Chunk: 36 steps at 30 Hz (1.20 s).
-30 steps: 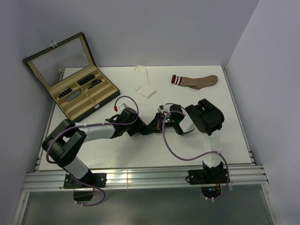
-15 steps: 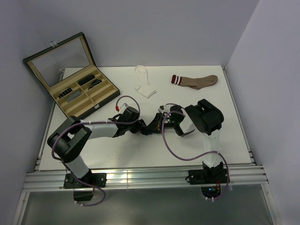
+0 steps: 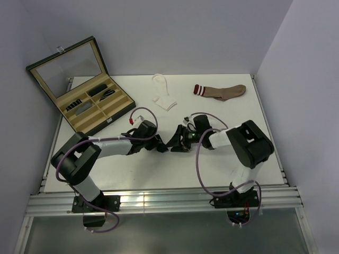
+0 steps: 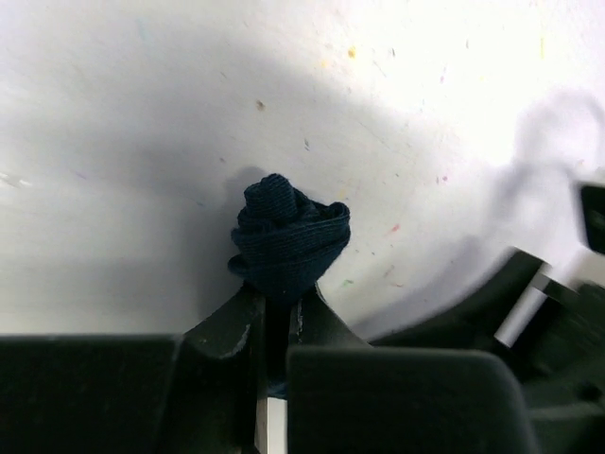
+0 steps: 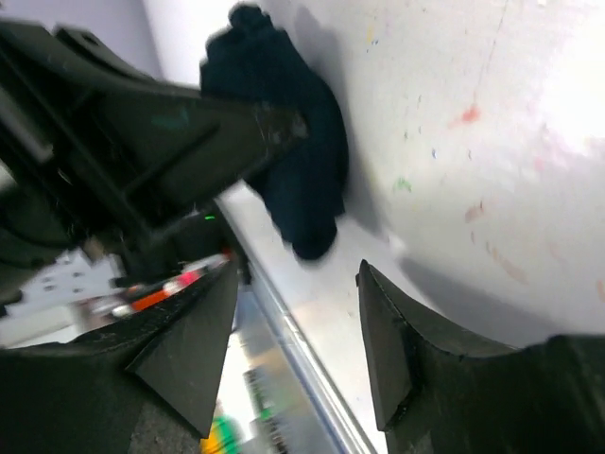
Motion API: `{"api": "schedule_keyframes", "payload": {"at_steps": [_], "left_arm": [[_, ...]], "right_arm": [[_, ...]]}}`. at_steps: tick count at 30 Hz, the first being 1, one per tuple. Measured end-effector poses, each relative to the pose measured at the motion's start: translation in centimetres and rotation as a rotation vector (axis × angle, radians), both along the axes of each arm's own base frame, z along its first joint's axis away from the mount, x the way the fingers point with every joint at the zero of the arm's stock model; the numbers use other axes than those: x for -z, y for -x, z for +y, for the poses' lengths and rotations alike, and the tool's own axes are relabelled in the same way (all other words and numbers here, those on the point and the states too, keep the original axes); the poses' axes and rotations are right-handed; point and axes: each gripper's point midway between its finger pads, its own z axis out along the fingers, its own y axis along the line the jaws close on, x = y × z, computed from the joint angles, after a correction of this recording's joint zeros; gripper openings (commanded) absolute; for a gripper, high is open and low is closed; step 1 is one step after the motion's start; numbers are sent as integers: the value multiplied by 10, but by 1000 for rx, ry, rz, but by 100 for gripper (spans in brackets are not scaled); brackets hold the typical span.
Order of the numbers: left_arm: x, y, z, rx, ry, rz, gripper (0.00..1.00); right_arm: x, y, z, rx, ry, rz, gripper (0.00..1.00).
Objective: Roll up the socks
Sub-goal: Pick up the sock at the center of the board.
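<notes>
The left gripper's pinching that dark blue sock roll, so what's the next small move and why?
Probably draw the right gripper back a little. Its jaws stand open and empty, while the left gripper is shut on the navy sock roll, so the roll looks held and the right arm only crowds it.
</notes>
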Motion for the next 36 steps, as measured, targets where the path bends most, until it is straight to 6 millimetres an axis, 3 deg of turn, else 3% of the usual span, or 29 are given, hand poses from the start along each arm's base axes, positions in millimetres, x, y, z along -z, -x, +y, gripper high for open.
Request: {"api": "schedule_keyframes", "payload": {"at_steps": [6, 10, 16, 18, 22, 24, 29, 32, 36], "left_arm": [[-7, -14, 32, -4, -98, -46, 0], [-21, -27, 59, -3, -170, -102, 0], [-69, -60, 96, 31, -255, -254, 0], [-86, -72, 109, 53, -291, -307, 0], [-118, -96, 134, 145, -365, -393, 0], [-132, -107, 149, 180, -408, -430, 0], [-167, -136, 204, 232, -573, -518, 0], [-170, -145, 241, 241, -691, -548, 0], [-153, -145, 271, 299, -806, -542, 0]], "right_arm": [[-18, 3, -34, 31, 201, -143, 63], [-47, -5, -60, 81, 333, -278, 64], [-128, -23, -98, 209, 464, -556, 70], [-159, -24, -110, 264, 485, -644, 78], [-198, -19, -134, 367, 523, -760, 91], [-209, -16, -149, 427, 558, -797, 99], [-232, -7, -175, 553, 591, -865, 100], [-241, -4, -186, 619, 590, -904, 100], [-241, -5, -195, 666, 612, -914, 100]]}}
